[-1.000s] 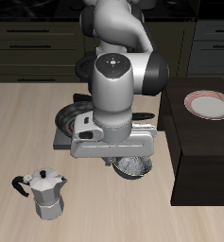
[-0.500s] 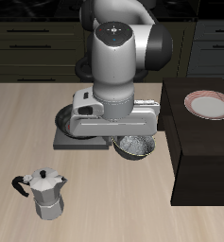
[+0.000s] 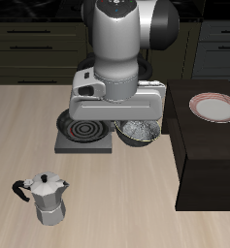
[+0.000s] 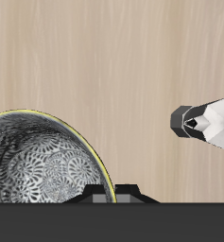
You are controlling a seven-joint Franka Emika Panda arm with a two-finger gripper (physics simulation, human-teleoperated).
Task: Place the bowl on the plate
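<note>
bowl (image 3: 138, 131) apparently gripped, plate (image 3: 214, 107) apart

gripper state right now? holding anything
Gripper: shut on the bowl, which hangs lifted off the table, not yet over the plate.

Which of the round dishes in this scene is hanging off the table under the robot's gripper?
The bowl, shiny silver-grey with a speckled inside, hangs under the gripper. The plate, white with a red-pink ring, lies flat on the dark counter; the black pan rests on its burner.
</note>
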